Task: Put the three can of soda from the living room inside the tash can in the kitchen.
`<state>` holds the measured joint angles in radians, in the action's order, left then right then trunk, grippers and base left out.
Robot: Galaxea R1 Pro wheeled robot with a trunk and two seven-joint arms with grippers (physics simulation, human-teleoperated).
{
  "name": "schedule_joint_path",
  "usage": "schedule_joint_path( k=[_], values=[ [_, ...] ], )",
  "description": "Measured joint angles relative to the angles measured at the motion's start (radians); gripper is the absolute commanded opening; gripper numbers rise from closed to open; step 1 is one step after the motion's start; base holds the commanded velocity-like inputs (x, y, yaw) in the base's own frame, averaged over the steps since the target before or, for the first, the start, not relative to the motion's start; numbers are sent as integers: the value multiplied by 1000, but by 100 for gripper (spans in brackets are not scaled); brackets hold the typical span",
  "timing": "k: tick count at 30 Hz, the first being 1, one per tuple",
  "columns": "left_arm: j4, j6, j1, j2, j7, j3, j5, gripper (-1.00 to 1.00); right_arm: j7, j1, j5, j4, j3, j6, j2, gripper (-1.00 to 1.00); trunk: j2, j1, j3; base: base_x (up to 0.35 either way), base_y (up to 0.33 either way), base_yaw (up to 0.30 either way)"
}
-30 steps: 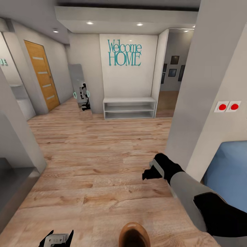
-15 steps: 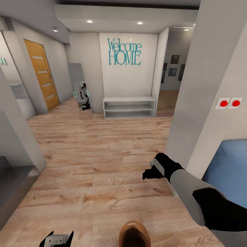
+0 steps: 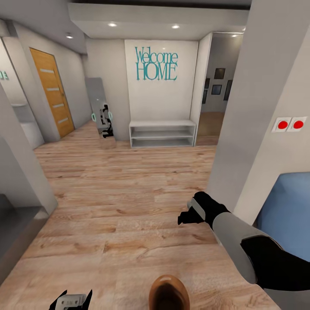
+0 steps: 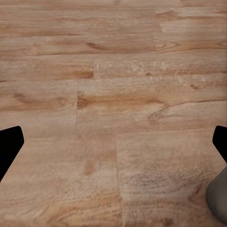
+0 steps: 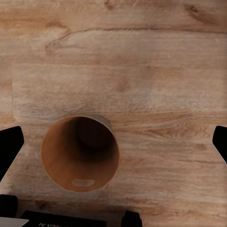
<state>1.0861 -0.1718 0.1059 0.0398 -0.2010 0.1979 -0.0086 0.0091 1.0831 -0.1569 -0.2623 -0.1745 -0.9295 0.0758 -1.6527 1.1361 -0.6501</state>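
While its black fingertips stand wide apart at the edges of the wrist view, the right gripper (image 5: 113,142) hangs empty above the round brown-lined tash can (image 5: 79,153) on the wooden plank floor (image 5: 142,71); the left gripper (image 4: 113,146) likewise gapes empty over bare planks.
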Motion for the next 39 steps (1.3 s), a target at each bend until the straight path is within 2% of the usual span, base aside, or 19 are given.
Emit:
schedule_joint_path(
  k=[39],
  values=[
    [6,0,0,-1,0,0,2,100,0,-4,5,7,1,3,-1,100,-273,150,-122,0,0,0]
  ],
)
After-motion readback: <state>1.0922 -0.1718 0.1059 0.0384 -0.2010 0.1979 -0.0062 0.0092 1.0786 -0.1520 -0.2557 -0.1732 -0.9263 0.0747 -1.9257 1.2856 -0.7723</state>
